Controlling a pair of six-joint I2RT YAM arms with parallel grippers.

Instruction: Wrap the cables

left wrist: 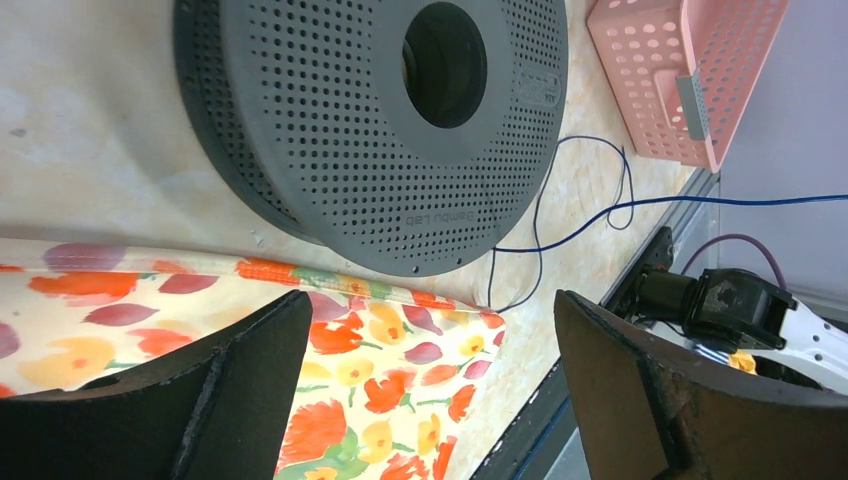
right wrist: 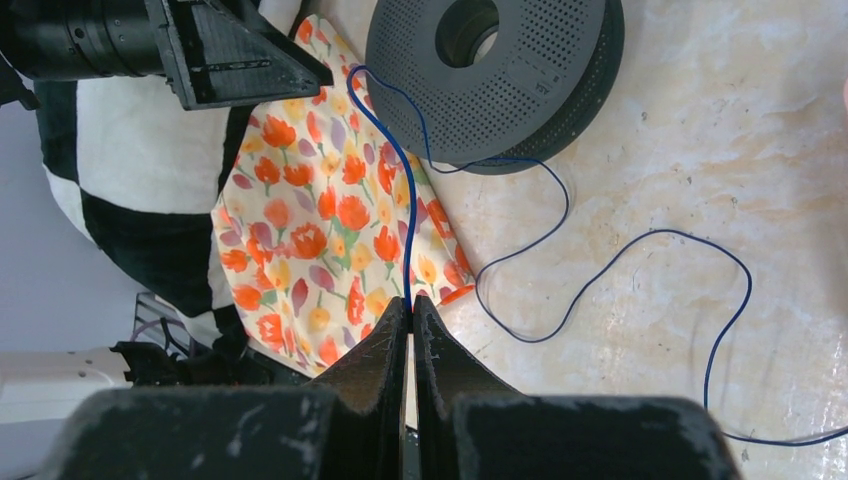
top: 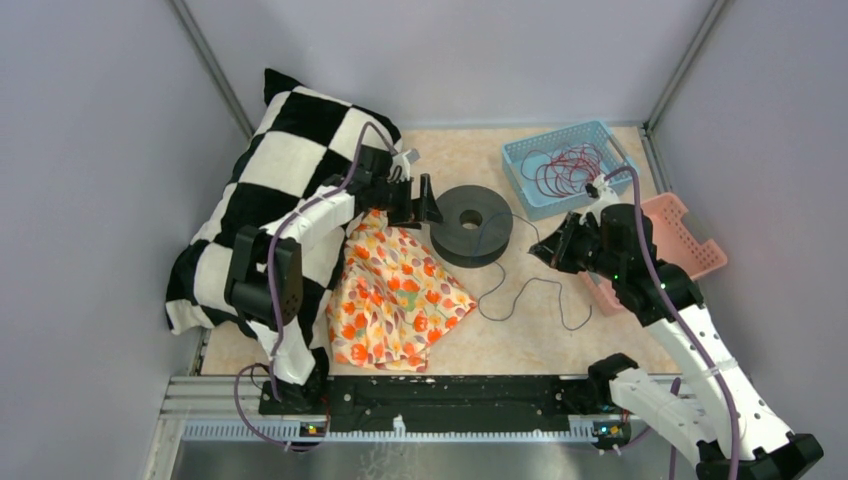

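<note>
Blue cable [right wrist: 405, 200] pinched in my right gripper [right wrist: 411, 305], runs straight ahead to spool [right wrist: 500, 70] near table centre; my left gripper [left wrist: 430, 310] gapes, nearer spool.

Spool [left wrist: 330, 130] face: faint embossed "Bambu Lab", upside down; other marking illegible.

Spool [top: 471, 224] at the centre of the table [top: 520, 345]. Cloth [top: 398, 295] front-left of it, touching the pillow [top: 270, 190] at the left edge. Cable [top: 520, 292] on the table front-right of the spool. Far basket [top: 550, 137] behind-right, holding coiled wires [top: 565, 170]; second basket [top: 690, 235] at the right edge
</note>
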